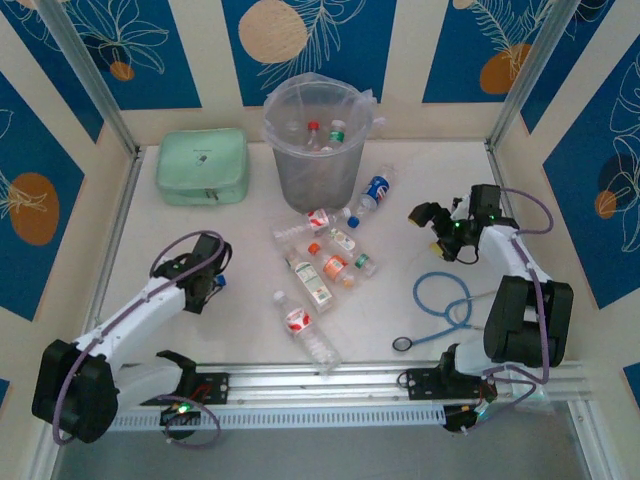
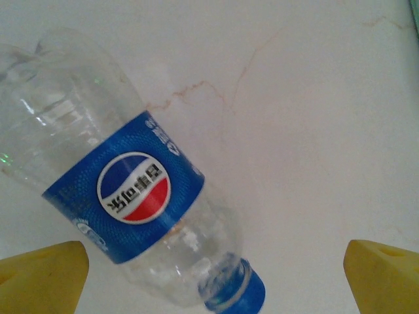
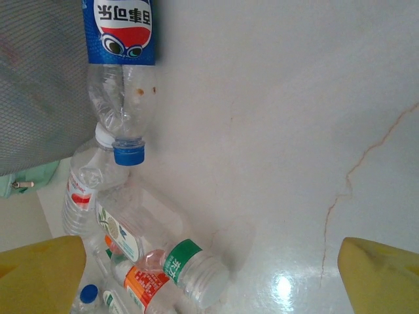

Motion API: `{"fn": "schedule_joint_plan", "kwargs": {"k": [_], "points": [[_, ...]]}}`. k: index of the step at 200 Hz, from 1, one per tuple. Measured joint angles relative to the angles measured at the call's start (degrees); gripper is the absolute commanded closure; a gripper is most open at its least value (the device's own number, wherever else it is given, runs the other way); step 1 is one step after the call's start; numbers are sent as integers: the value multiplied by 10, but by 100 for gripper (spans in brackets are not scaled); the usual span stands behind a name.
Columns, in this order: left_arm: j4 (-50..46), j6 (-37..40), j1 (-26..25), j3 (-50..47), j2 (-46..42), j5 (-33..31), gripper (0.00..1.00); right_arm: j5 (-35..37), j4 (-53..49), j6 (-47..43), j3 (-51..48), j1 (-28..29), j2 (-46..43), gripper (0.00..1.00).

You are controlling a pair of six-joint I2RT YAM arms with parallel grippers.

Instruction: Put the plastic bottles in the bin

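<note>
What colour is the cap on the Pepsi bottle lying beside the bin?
Blue. The cap on that Pepsi bottle shows best in the right wrist view.

My left arm (image 1: 130, 315) and right arm (image 1: 510, 250) are white with black joints (image 1: 75, 385), purple cables (image 1: 540, 215) looping alongside (tiny green lights (image 1: 458, 224) too), and yellow fingers (image 2: 42, 278).

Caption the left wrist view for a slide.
Open left gripper above a clear blue-labelled blue-capped plastic bottle lying on the white table.
</note>
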Motion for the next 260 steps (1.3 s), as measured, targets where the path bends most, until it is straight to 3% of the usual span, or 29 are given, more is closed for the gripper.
{"fn": "schedule_joint_plan", "kwargs": {"k": [47, 111, 157, 182, 203, 260], "points": [[28, -37, 12, -60, -16, 0, 3, -2, -15, -8, 0, -4, -6, 1], [63, -53, 36, -87, -9, 2, 34, -2, -28, -12, 0, -7, -23, 2], [56, -19, 40, -80, -9, 3, 36, -2, -31, -12, -2, -7, -32, 2], [51, 35, 40, -56, -21, 3, 35, -2, -32, -12, -6, -7, -36, 2], [35, 103, 41, -11, -33, 1, 41, 3, -42, -17, -6, -14, -36, 2], [26, 367, 51, 189, -30, 28, 42, -4, -55, -13, 4, -56, -56, 2]]}}
